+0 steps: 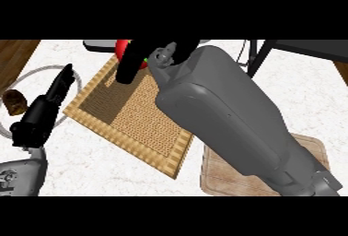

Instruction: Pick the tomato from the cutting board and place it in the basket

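A white marbled counter (pixel 102 170) fills the view. The tomato (pixel 123 48) sits in the right hand (pixel 139 55), whose dark fingers curl round it at the far end of the basket (pixel 129 110), above its rim. The cutting board (pixel 224 177) lies nearer, under the right forearm. The drop point is just nearward, inside the weave. The left hand (pixel 44 110) rests open at the left, beside a plate (pixel 20 78).

Right forearm (pixel 231 115) runs from near right diagonally to far centre, filling mid view. Right hand (pixel 139 57) at far centre, fingers curled round the tomato (pixel 123 48). Left hand (pixel 42 113) at left, fingers straight, pointing far, holding nothing.
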You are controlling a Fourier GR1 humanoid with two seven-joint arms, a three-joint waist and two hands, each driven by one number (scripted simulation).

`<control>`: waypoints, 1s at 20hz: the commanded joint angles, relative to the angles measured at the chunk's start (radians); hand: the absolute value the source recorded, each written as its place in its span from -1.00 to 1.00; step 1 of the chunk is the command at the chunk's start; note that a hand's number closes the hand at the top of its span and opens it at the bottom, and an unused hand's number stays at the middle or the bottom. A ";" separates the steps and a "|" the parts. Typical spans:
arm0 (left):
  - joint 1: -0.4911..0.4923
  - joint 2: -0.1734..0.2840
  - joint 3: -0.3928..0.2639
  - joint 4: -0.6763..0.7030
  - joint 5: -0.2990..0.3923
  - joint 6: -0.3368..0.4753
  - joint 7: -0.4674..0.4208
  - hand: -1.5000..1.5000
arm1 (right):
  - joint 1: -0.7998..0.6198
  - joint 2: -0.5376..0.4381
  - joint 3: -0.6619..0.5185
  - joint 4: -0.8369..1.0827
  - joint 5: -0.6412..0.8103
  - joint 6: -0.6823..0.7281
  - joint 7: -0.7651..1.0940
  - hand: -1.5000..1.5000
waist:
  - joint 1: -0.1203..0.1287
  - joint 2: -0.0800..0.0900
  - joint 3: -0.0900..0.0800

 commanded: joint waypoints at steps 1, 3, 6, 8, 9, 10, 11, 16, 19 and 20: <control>0.009 -0.007 -0.003 -0.028 0.011 -0.007 0.037 0.00 | -0.041 -0.018 0.014 0.050 0.005 0.156 0.124 1.00 | -0.006 -0.002 0.001; 0.006 -0.011 -0.003 -0.022 0.007 -0.001 0.016 0.00 | -0.058 0.015 0.031 0.078 -0.040 0.159 0.147 1.00 | -0.001 -0.001 0.001; -0.009 0.015 0.011 -0.003 0.004 -0.015 -0.002 0.00 | -0.010 0.015 0.041 0.009 -0.115 0.099 0.158 -1.00 | -0.006 -0.001 0.001; 0.023 -0.019 -0.015 -0.028 -0.006 0.001 0.019 0.00 | -0.026 0.016 0.020 0.098 -0.136 0.068 0.124 -1.00 | 0.008 0.002 0.001; -0.051 -0.002 0.007 -0.002 0.005 -0.001 0.046 0.00 | -0.025 0.016 -0.012 0.051 -0.151 0.092 0.118 -1.00 | -0.006 0.001 0.001; -0.042 0.007 0.019 0.018 0.023 -0.021 0.021 0.00 | -0.006 0.016 0.030 0.019 -0.192 0.055 0.148 -1.00 | -0.003 0.001 0.001; -0.011 -0.003 0.008 -0.023 0.009 -0.006 0.030 0.00 | 0.003 0.016 0.016 0.056 -0.163 0.023 0.100 -1.00 | 0.001 0.002 0.001; 0.015 -0.003 0.005 -0.027 0.002 -0.006 -0.002 0.00 | 0.029 0.016 -0.033 -0.019 -0.101 -0.225 0.058 -1.00 | 0.001 -0.001 0.002; 0.023 0.010 0.015 -0.028 0.013 -0.021 0.011 0.00 | -0.006 0.016 -0.141 0.003 -0.023 -0.335 0.039 -1.00 | 0.002 0.000 0.002; 0.041 -0.015 0.002 -0.021 -0.013 0.013 -0.025 0.00 | 0.004 0.002 -0.160 -0.033 0.008 -0.375 0.051 -1.00 | -0.011 -0.003 0.002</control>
